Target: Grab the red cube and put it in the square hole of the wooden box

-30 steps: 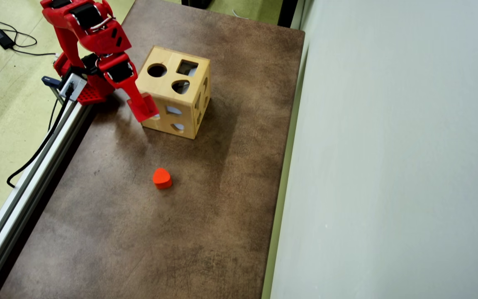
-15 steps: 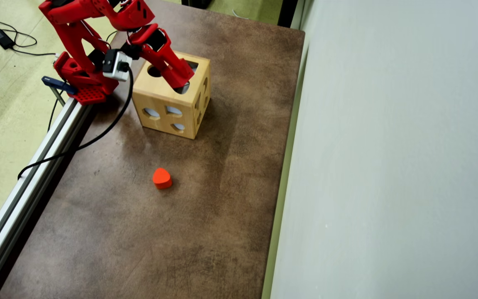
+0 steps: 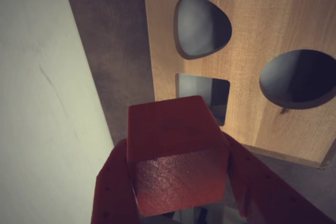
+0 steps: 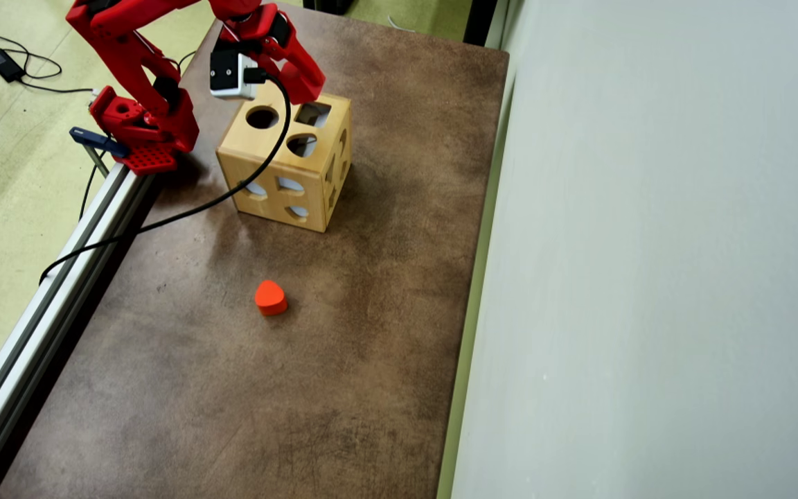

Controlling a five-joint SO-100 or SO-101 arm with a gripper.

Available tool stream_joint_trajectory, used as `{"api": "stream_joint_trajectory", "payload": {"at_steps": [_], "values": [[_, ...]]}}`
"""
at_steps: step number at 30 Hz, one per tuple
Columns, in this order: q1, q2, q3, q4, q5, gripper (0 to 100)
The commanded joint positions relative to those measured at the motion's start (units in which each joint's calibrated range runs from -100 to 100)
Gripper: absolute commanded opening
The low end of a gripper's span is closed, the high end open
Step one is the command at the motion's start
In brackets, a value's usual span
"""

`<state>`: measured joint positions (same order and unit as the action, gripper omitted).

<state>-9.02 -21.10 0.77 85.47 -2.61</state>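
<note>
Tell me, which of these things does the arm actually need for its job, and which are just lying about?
Part of the job:
- red wooden cube, clamped in the red two-finger gripper
- pale wooden box with shaped holes
- its square hole, just ahead of the cube

Just lying about:
- orange rounded block on the brown table
- black adapter and cables on the floor

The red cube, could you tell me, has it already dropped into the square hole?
No, the red cube sits clamped in the gripper, outside the square hole.

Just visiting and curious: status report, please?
Gripper shut on red cube. Cube above wooden box, near square hole. Nothing blocking.
</note>
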Motion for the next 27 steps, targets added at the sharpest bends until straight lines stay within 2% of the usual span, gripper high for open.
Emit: {"api": "stream_joint_trajectory", "payload": {"at_steps": [1, 10, 27], "values": [[-0.56, 2.29, -2.11, 0.37, 0.44, 1], [-3.31, 5.6, -2.11, 0.37, 0.44, 1], [-2.5, 8.66, 3.44, -0.03, 0.0, 1]]}}
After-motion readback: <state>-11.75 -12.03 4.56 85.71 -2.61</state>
